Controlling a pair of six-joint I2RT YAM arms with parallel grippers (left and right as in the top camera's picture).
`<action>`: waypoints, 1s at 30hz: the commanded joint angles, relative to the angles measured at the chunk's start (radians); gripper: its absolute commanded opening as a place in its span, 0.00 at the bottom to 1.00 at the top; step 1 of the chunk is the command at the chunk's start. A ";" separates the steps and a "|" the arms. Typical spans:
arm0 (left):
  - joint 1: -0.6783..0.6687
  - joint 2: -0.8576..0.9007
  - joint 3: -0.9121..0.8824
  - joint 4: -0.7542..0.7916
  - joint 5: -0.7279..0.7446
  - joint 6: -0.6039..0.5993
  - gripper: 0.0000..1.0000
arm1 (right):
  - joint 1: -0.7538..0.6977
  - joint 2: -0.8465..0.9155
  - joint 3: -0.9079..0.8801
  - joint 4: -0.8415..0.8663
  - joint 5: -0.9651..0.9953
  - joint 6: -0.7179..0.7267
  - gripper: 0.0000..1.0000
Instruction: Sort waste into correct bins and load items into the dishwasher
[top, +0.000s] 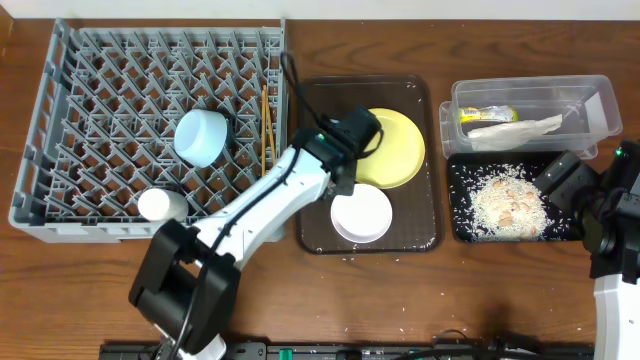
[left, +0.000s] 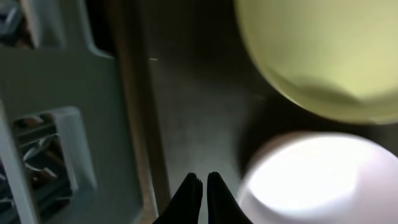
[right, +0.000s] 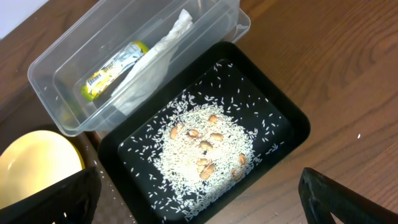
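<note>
My left gripper (top: 348, 145) is shut and empty over the dark brown serving tray (top: 420, 235), close to the round yellow plate (top: 398, 150) and above the white bowl (top: 362, 214). In the left wrist view the shut fingers (left: 202, 182) hang over the tray floor, with the white bowl (left: 311, 180) at the right and the plate (left: 317, 56) beyond. The grey dish rack (top: 60, 120) holds the light blue bowl (top: 200, 135), the white cup (top: 160, 205) and the chopsticks (top: 267, 125). My right gripper (right: 199, 186) is open over the black tray (right: 292, 118) of rice (right: 205, 149).
The clear tub (top: 600, 95) at the back right holds the green-yellow wrapper (right: 115, 68) and the white napkin (right: 155, 62). The rack's edge (left: 50, 124) lies just left of my left fingers. A few rice grains lie on the brown serving tray's front edge (top: 400, 335).
</note>
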 joint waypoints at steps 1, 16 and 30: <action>-0.002 0.036 0.002 -0.005 0.015 -0.030 0.17 | -0.007 0.000 0.002 -0.002 0.009 0.011 0.99; -0.035 0.042 -0.096 0.073 0.164 0.054 0.37 | -0.007 0.000 0.002 -0.002 0.009 0.011 0.99; -0.026 0.042 -0.232 0.290 0.199 0.150 0.23 | -0.007 0.000 0.002 -0.002 0.009 0.011 0.99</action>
